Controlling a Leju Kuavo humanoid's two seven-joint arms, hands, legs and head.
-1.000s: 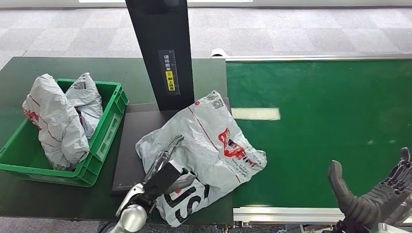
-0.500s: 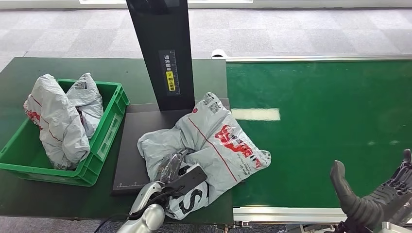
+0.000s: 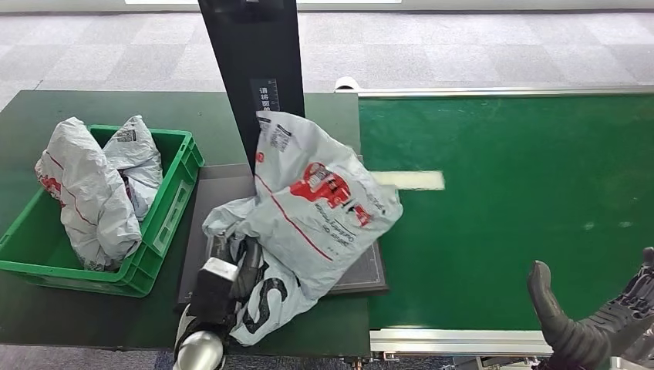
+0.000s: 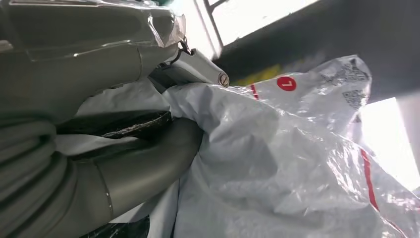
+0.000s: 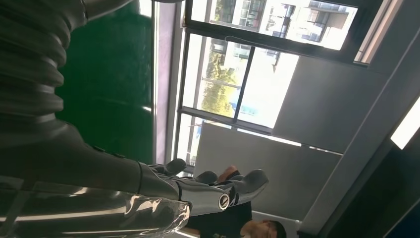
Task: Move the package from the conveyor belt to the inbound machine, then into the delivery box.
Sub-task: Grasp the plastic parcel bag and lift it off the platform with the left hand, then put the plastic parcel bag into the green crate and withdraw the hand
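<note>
Left hand [image 3: 231, 270]: I see it clamped on the near edge of the package [image 3: 312, 208], thumb and fingers pinching the plastic.
Package: grey poly mailer with red print, raised up from the hand over the inbound machine plate [image 3: 202, 254], top edge leaning at the black post [image 3: 251, 69].
Right hand [image 3: 598, 316]: holds nothing, fingers spread, low at the near rim of the conveyor belt [image 3: 524, 177], well apart from the package.
Delivery box [image 3: 173, 193]: green crate beyond the left hand's outer side, with two grey bags [image 3: 92, 185] inside.
Surface: dark green table [image 3: 46, 116], bright green belt beside it.
Room: grey carpet tiles [image 3: 463, 46] past the table; I read large windows [image 5: 257, 74] in the right wrist view.
</note>
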